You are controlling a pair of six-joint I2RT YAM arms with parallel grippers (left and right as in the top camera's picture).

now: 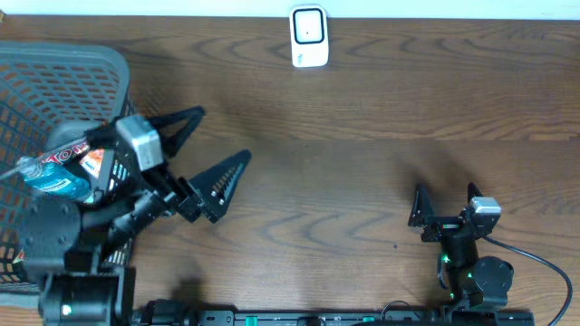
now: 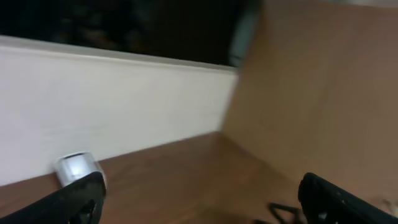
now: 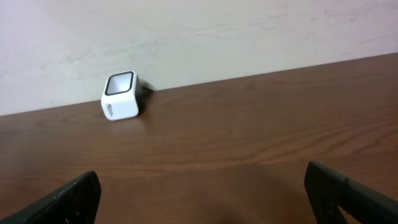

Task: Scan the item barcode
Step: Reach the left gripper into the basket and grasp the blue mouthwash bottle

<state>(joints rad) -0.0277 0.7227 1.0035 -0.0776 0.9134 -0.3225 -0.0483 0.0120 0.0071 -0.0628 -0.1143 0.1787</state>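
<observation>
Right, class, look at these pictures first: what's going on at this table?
A two-armed robot is set to scan an item's barcode, but nothing is held yet. The left gripper is open and empty, just beside the grey basket, which holds a blue bottle and other goods. The right gripper is open too, over the bare wooden table. The white scanner stands at the far edge, untouched.

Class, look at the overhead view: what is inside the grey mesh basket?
A blue bottle and a red-wrapped bar lie inside the basket. The left arm covers the basket's lower part, so anything else there cannot be seen.
</observation>
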